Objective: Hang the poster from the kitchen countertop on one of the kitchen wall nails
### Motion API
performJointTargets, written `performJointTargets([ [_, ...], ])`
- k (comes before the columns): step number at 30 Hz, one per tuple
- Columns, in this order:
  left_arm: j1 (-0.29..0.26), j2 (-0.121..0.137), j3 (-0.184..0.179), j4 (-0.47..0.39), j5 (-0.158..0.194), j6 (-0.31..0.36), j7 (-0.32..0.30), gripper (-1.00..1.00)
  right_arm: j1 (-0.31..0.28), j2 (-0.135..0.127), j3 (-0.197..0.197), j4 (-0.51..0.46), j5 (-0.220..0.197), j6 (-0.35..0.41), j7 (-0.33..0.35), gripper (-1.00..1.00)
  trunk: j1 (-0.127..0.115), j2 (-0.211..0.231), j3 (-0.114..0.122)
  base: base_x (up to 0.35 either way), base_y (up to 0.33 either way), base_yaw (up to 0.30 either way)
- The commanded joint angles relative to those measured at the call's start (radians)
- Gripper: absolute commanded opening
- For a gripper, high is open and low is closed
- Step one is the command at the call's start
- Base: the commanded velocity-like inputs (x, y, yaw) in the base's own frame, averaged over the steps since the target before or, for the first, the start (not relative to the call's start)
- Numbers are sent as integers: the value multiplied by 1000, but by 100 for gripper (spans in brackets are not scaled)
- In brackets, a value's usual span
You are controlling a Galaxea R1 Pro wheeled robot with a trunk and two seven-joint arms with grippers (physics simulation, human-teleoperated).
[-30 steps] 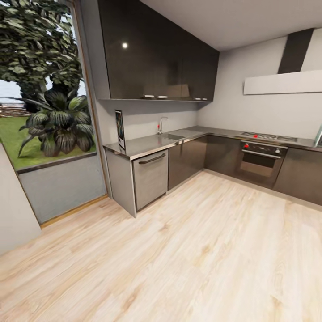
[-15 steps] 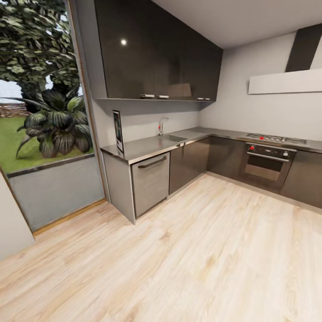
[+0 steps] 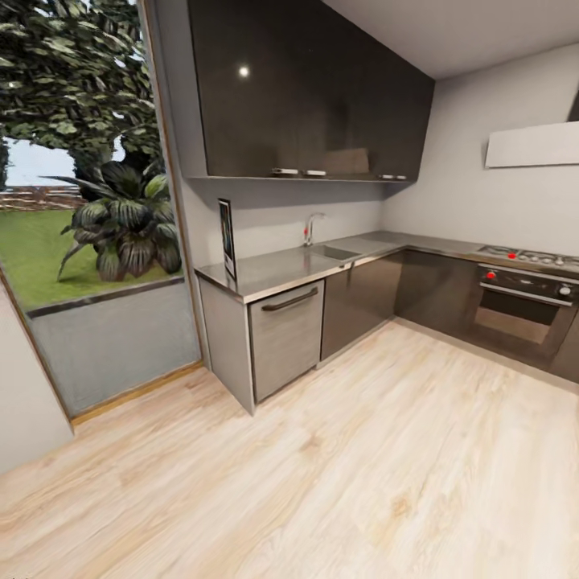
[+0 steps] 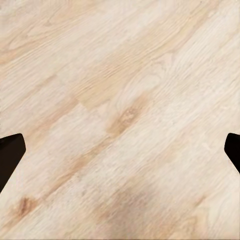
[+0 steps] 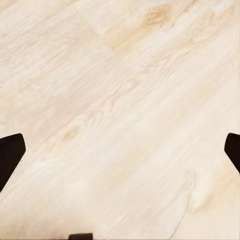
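One poster (image 3: 228,238), edge-on, face unreadable

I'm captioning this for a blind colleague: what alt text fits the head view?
A poster stands upright at the near end of a grey L-shaped kitchen countertop, beside a large window onto a garden. Dark cabinets hang above, an oven sits right, wood floor in front.

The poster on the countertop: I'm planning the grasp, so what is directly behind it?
The poster stands upright at the window end of the kitchen countertop, seen almost edge-on. Behind it is the grey wall under the dark upper cabinets. Whether it leans on that wall cannot be seen.
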Motion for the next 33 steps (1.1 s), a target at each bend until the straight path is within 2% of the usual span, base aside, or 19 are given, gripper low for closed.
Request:
performJointTargets([
  [1,0,0,1,-1,0,-1,0,100,0,0,1,1,6,-2,-5,100,1,0,-1,322,-157,276],
  [6,0,0,1,-1,0,-1,0,100,0,-1,1,1,6,-2,-5,100,1,0,-1,321,-161,243],
  [18,0,0,1,-2,1,-1,0,100,0,-2,1,-1,6,-2,-4,100,1,0,-1,321,-154,20],
  [22,0,0,4,-3,1,-1,0,100,0,-5,1,1,35,-2,-4,100,1,0,-1,334,-12,0],
  [33,0,1,4,-3,2,-2,0,100,0,-3,1,1,44,-2,-5,100,1,0,-1,338,-1,0],
])
